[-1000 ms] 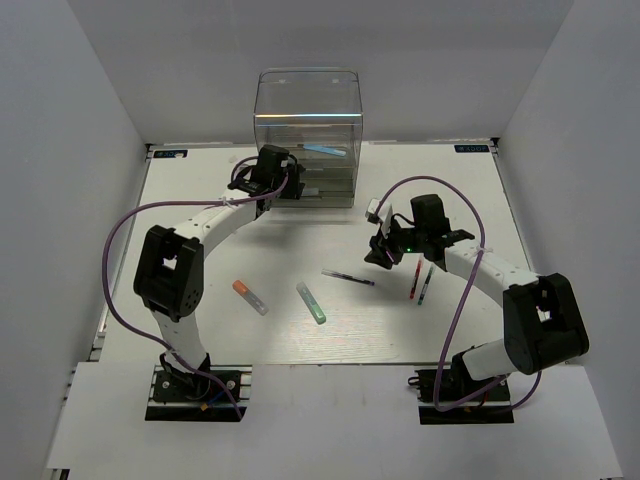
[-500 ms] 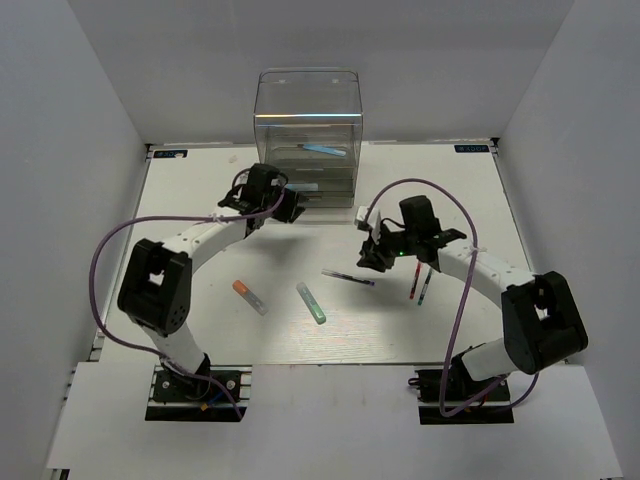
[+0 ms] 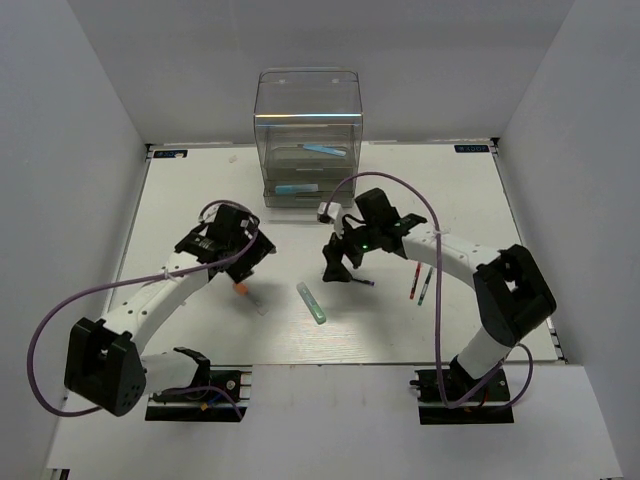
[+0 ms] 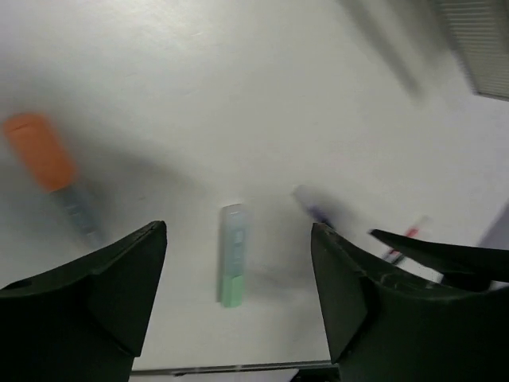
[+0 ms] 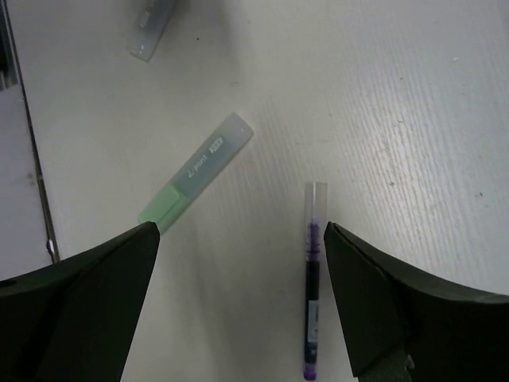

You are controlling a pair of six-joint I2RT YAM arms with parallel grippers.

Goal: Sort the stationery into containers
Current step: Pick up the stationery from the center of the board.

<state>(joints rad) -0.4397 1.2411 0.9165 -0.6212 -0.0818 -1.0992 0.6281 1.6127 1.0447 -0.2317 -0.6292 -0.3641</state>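
Observation:
The clear drawer unit (image 3: 308,120) stands at the back; a light blue pen (image 3: 322,150) lies in an upper drawer and a blue one (image 3: 296,188) in a lower drawer. My left gripper (image 3: 244,266) (image 4: 237,235) hangs open over the table beside the orange-capped marker (image 3: 241,288) (image 4: 40,151), with the green-tipped marker (image 3: 311,302) (image 4: 231,255) seen between its fingers. My right gripper (image 3: 337,268) (image 5: 240,232) is open above the thin dark pen (image 3: 364,282) (image 5: 312,278), with the green-tipped marker (image 5: 199,175) to its left. Neither gripper holds anything.
A red pen (image 3: 414,283) and a green pen (image 3: 426,287) lie side by side right of the right gripper. The white side walls close in the table on both sides. The table's near edge (image 4: 231,368) runs just below the green-tipped marker.
My left gripper has pulled back from the drawer unit to the orange-capped marker. My right gripper has moved left over the thin dark pen. Both have opened wide.

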